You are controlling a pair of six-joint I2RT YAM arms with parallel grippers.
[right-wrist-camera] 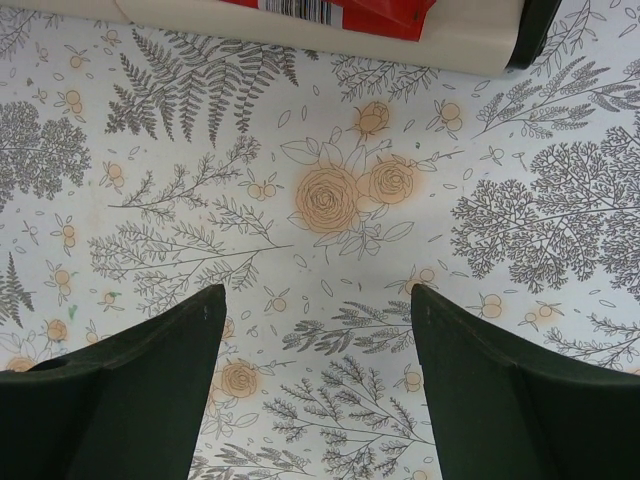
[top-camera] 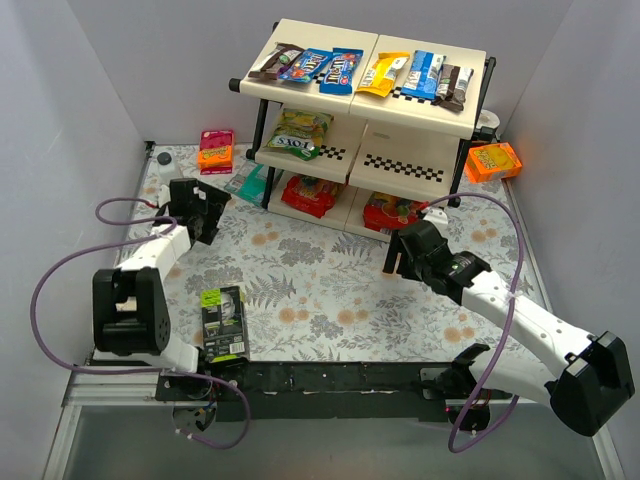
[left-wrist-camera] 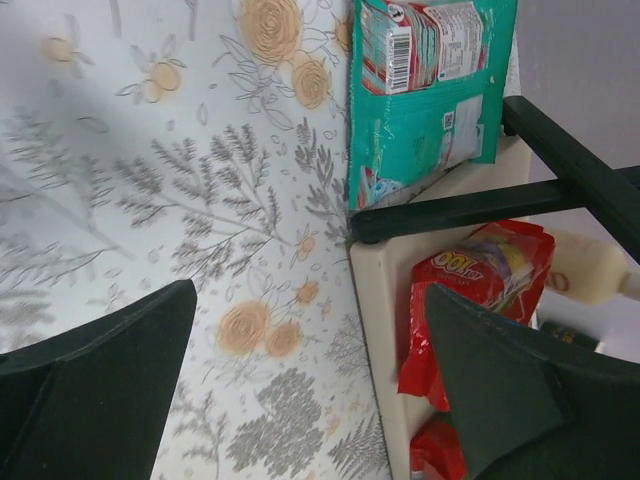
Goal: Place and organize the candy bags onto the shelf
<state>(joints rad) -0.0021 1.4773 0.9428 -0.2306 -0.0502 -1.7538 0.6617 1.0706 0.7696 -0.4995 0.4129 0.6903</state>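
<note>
While the left gripper (left-wrist-camera: pixel 310 300) hangs spread and empty near the teal bag (left-wrist-camera: pixel 430 95) beside the shelf (left-wrist-camera: pixel 375 300), the right gripper (right-wrist-camera: pixel 318 295) — also spread, empty — hovers over the table (right-wrist-camera: pixel 150 150).

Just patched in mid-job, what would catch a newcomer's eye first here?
The shelf at the far side of the table, its top tier lined with candy bags. Next, a teal bag lying on the table by the shelf's near-left post, with the open left gripper close by.
</note>
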